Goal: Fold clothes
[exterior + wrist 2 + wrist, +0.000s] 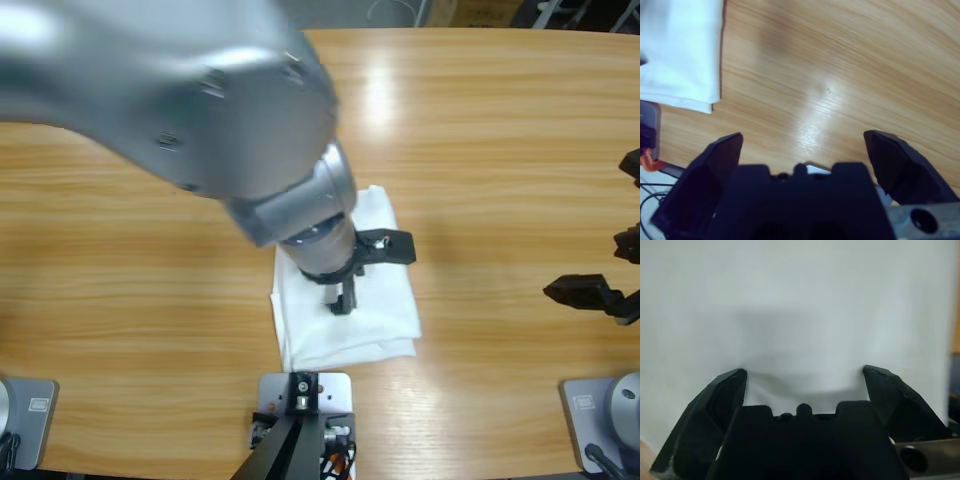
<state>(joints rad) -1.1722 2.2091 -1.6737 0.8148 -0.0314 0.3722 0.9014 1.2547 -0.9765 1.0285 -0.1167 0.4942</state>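
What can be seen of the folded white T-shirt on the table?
The folded white cotton T-shirt lies flat as a compact, roughly rectangular stack near the wooden table's front edge, around the middle. Layered edges show along its bottom and left sides. No print or label is visible. The left gripper, jaws open, presses down on its top, dimpling the cloth between the tips. The right gripper, also open, stays apart over bare wood.

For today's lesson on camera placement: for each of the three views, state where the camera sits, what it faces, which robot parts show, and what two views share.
High view: above the table, facing down; shows the left arm's elbow and left gripper on the folded white T-shirt.
Left wrist view: faces the T-shirt between open jaws.
Right wrist view: faces bare table; right gripper open.
All three show the T-shirt.
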